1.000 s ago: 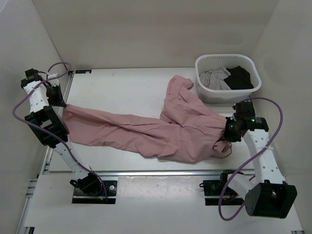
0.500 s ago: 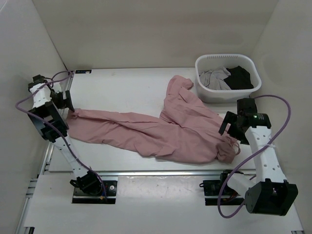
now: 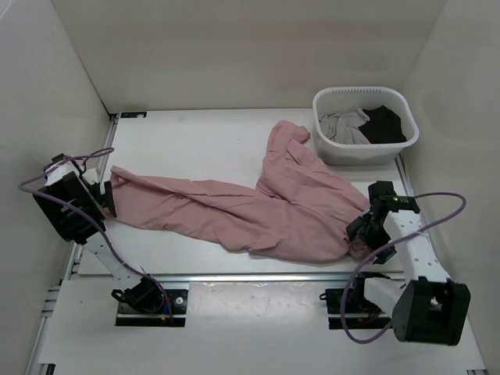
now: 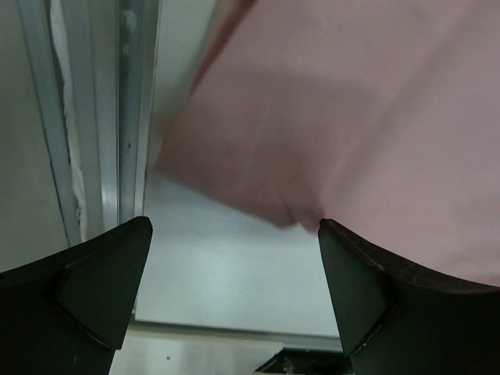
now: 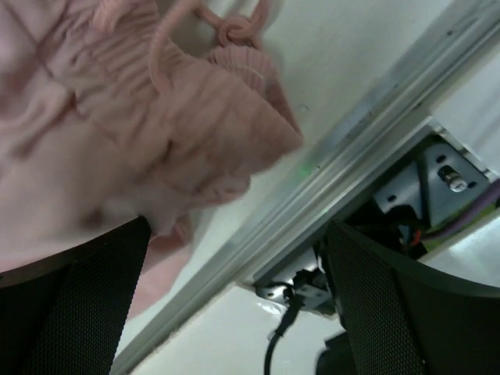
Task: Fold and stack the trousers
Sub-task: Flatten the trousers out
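The pink trousers (image 3: 258, 211) lie spread across the table, one leg stretched left and the other bent toward the back. My left gripper (image 3: 105, 199) hovers open just off the left leg's cuff (image 4: 351, 117), its jaws (image 4: 234, 234) wide with only table between them. My right gripper (image 3: 361, 232) stands open at the crumpled elastic waistband (image 5: 156, 141), whose drawstring (image 5: 234, 31) loops onto the table. Its jaws (image 5: 238, 234) are wide apart and hold nothing.
A white basket (image 3: 363, 152) with grey and black clothes stands at the back right. A metal rail (image 4: 129, 117) runs along the table's left edge, and another rail (image 5: 351, 148) along the near edge by the right arm's base.
Both grippers have opened and let go of the trousers. The left arm drew back toward the near left; the right arm dropped nearer. The cloth has settled on the table.
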You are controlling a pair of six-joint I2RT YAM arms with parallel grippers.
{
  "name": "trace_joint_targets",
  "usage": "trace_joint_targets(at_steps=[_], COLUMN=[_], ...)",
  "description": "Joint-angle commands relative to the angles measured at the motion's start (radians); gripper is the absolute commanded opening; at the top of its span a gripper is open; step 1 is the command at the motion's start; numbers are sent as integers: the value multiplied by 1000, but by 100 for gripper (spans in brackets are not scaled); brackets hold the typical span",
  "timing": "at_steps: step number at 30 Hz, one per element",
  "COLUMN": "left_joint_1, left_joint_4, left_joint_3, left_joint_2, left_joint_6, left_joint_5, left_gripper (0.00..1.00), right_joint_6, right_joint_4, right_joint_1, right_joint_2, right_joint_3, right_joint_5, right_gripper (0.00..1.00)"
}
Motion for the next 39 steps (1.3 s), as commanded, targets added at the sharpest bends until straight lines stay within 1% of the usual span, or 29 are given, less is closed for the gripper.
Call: trace_joint_targets(at_steps=[1, 5, 8, 9, 10, 11, 12, 13, 14, 15, 16, 17, 19, 20, 21, 22, 24, 26, 27, 28, 29, 30, 31, 32, 34, 36, 37, 38, 39], left_joint_1=[-6, -6, -6, -6, -15, -16, -16, -16, -16, -16, -16, -3, 9, 32, 32, 46, 46, 46, 46, 46, 46, 46, 46, 46, 46, 46, 46, 46, 46], left_joint_4=[73, 73, 93, 93, 93, 93, 93, 93, 93, 93, 93, 81, 67, 41, 27, 12, -43, -53, -53, -53, -53, -53, -62, -62, -62, -62, -71, -71, -71], left_joint_3=[50, 101, 101, 101, 101, 101, 89, 80, 56, 43, 31, 22, 22, 22, 35, 35, 22, -18, -55, -64, -64, -64, -64, -46, -2, 46, 101, 130, 159], left_joint_2=[6, 49, 60, 60, 72, 72, 72, 72, 72, 63, 54, 42, -6, -24, -56, -70, -80, -112, -121, -121, -121, -121, -111, -101, -101, -101, -101, -101, -101], left_joint_6=[-39, -55, -55, -55, -55, -55, -40, -21, -21, -5, 26, 43, 110, 138, 166, 193, 264, 285, 286, 286, 275, 255, 244, 235, 223, 194, 183, 171, 161], left_joint_5=[19, 76, 121, 131, 142, 142, 142, 142, 133, 119, 96, 78, -1, -31, -61, -94, -199, -238, -238, -238, -223, -214, -205, -194, -183, -163, -163, -149, -113], left_gripper=[100, 100, 100, 99, 95, 84, 55, 35, 16, 14, 14, 14, 14, 14, 14, 14, 14, 14, 14, 31, 49, 69, 89, 100, 100, 100, 100, 100, 100], right_joint_6=[48, 77, 89, 89, 89, 89, 89, 89, 89, 80, 67, 56, -4, -24, -33, -33, 8, 77, 164, 192, 207, 223, 232, 212, 165, 58, -14, -94, -247], right_joint_4=[116, 207, 257, 271, 282, 282, 282, 282, 265, 249, 229, 206, 138, 108, 19, -30, -125, -164, -182, -201, -212, -222, -233, -242, -242, -224, -188, -75, -5], right_joint_1=[-2, -2, -28, -42, -60, -69, -69, -81, -92, -92, -103, -103, -103, -103, -103, -103, -112, -121, -122, -122, -122, -122, -122, -122, -122, -112, -112, -103, -82], right_joint_2=[58, 103, 112, 121, 121, 131, 131, 131, 131, 131, 115, 106, 74, 74, 65, 56, 19, -70, -96, -137, -152, -152, -152, -133, -92, -54, -43, -31, -3], right_joint_3=[-14, -72, -116, -129, -138, -138, -149, -149, -149, -132, -88, -53, 41, 148, 199, 239, 252, 198, 169, 119, 107, 107, 138, 165, 230, 344, 372, 395, 412], right_joint_5=[-14, -14, 11, 11, 0, 0, 0, 0, 9, 18, 29, 40, 78, 98, 123, 149, 157, 117, 104, 94, 94, 115, 132, 146, 186, 216, 216, 131, 53], right_gripper=[99, 99, 91, 86, 69, 61, 50, 27, 16, 8, 0, 0, 0, 0, 0, 0, 0, 1, 24, 47, 68, 94, 99, 99, 99, 99, 99, 99, 98])
